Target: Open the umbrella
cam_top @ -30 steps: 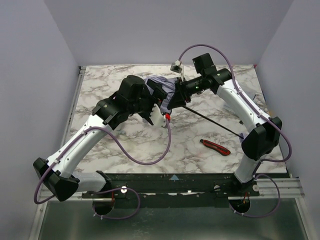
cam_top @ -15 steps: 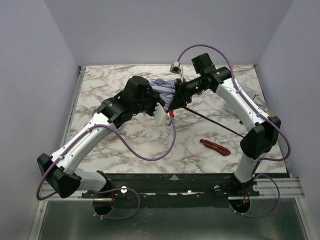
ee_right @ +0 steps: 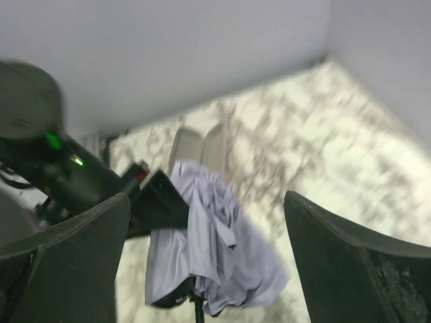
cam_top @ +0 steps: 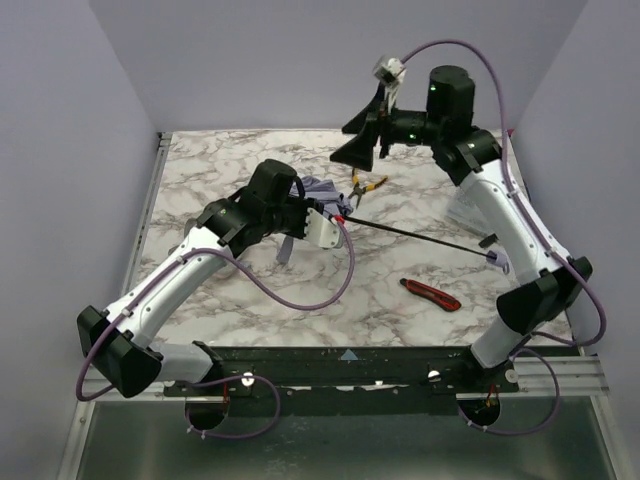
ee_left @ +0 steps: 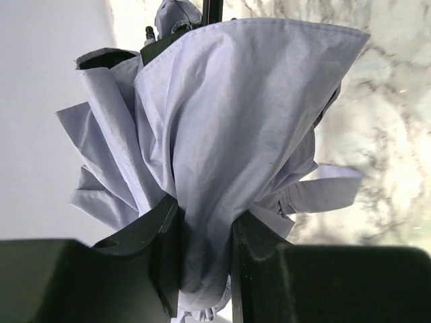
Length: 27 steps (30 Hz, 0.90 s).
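From above, our left hand [cam_top: 303,208] reaches into the bunched purple cloth of the umbrella [cam_top: 318,190], which is held up off the counter [cam_top: 220,170]. The thin black shaft [cam_top: 420,238] runs away from this hand, with the small handle [cam_top: 499,262] at its far end. Our right hand [cam_top: 355,140] hangs high over the counter, up and away from the cloth. Yellow pliers [cam_top: 366,186] lie below it. A red knife [cam_top: 431,294] lies well apart from both hands.

From the left wrist, the two fingers [ee_left: 165,256] pinch a fold of the cloth. The rest fans out just ahead of them.

From the right wrist, the fingers [ee_right: 67,262] are spread wide with nothing between them. The umbrella is below them. This picture is blurry.

We think the step now is to hold the cloth end fast and get the shaft. The left hand should pinch firmly and not tug, or the thin cloth may slip or tear. The right hand should come down spread, right over the shaft, and close on the shaft alone, not the pliers.
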Tool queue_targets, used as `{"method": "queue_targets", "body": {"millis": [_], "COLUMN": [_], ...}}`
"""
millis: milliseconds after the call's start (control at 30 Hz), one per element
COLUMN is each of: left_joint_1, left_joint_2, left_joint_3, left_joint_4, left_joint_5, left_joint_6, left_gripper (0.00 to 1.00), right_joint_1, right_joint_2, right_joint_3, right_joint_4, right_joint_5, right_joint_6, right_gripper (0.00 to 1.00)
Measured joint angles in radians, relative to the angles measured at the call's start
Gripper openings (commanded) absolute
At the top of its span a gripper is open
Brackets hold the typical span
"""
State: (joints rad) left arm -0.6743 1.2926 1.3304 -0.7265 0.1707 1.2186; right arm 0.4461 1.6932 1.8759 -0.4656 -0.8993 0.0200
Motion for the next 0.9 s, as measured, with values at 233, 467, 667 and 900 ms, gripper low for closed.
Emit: {"method": "queue_targets", "body": {"millis": [233, 467, 667, 900], "left_joint_1": [0.165, 0.371, 0.443, 0.437], "left_joint_2": [0.072, 0.063, -0.045, -0.130], "left_joint_3": [0.084, 0.160, 0.025, -0.125], "left_joint_4": [-0.039, 0.058, 0.332, 0.673], "left_joint_5": [0.122, 0.273, 0.436, 0.581], "left_joint_6": [-0.347, -0.725, -1.059, -1.361], "left_gripper": [0.00, 0.00, 0.00, 0.00], "right_joint_1": [-0.015, -0.013, -0.013, -0.013], "right_joint_2": [-0.222, -0.359, -0.352, -0.286], "right_joint_3": [-0.032, -0.224, -0.365, -0.332], "right_joint_4": [0.364, 0.475, 0.492, 0.612], "right_joint_5": [0.031, 0.010, 0.106, 0.267], "right_joint_6": [0.059, 0.070, 0.122, 0.262], "right_gripper": [0.96, 0.93, 0.94, 0.95]}}
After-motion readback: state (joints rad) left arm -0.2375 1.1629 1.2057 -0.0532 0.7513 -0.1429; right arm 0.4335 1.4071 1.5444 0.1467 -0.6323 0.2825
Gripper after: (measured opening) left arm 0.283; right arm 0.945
